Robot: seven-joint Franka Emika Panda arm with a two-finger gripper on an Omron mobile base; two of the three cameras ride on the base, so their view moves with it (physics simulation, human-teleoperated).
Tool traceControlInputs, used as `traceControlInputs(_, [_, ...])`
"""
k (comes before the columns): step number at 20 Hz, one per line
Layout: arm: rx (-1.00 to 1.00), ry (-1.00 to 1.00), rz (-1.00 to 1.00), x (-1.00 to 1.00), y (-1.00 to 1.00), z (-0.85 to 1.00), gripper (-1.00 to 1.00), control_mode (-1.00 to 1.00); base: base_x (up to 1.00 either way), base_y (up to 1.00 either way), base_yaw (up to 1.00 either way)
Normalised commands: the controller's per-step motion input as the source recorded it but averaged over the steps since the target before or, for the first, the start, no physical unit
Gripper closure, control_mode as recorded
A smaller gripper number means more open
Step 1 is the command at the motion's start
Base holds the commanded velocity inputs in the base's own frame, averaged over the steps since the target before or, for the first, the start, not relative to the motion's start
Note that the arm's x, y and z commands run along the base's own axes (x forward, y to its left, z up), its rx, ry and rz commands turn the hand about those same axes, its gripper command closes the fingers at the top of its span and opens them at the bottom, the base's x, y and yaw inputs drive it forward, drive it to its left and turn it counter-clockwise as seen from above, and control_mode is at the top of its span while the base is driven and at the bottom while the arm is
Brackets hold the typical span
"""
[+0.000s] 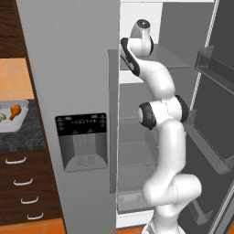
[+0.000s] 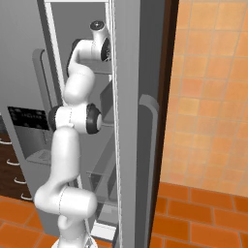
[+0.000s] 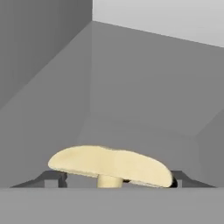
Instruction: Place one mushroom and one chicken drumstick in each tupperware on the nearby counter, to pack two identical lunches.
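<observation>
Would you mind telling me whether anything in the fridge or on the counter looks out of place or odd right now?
Nothing stands out. A pale cream flat-capped mushroom sits between the gripper fingertips inside the open grey fridge. On the dark speckled stone counter, a white tupperware tray already holds an orange chicken drumstick, with no spills.

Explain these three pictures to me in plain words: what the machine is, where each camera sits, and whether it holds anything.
The white jointed machine is a robot arm reaching into an open fridge. Two cameras ride on its base, behind it to the left and the right. The third sits on its hand, looking along the gripper. That view shows a pale mushroom lying between the two dark fingertips; whether they have gripped it cannot be told. In the left base view, a white container holding a chicken drumstick sits on the dark counter.
</observation>
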Motion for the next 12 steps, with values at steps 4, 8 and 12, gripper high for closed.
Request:
traceControlInputs(4, [0.00,0.00,0.00,0.01,0.00,-0.15,1.00,-1.00,0.00,0.00,0.00])
traceControlInputs(8, [0.00,-0.04,0.00,-0.12,0.00,-0.29,1.00,-1.00,0.00,0.00,0.00])
traceControlInputs(12, [-0.01,-0.19,0.00,-0.74,0.00,-0.11,1.00,-1.00,0.00,0.00,0.00])
